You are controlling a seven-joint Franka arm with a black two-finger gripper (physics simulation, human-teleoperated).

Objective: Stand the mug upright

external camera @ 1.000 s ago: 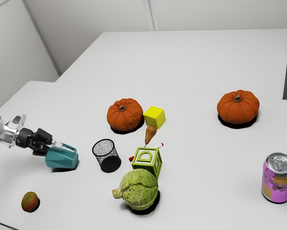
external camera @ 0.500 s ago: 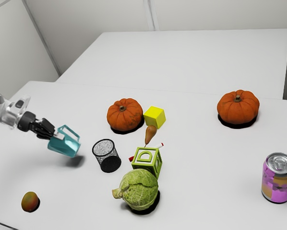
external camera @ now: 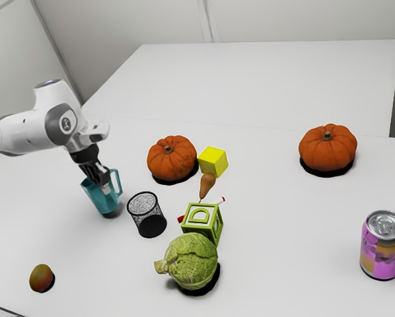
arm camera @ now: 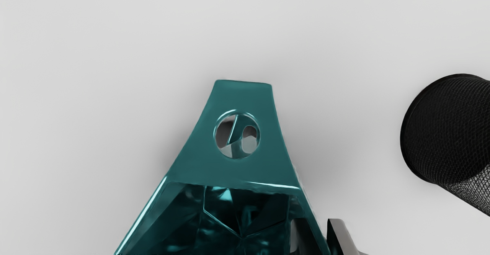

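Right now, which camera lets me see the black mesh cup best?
The exterior view: the whole mesh cup is in the picture, with nothing in front of it. The wrist view shows part of it, cut off by the edge.

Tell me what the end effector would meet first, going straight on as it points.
The tabletop, most likely: the end effector points steeply down at it, gripping the teal mug, whose base would probably land first. Any gap beneath is hard to judge.
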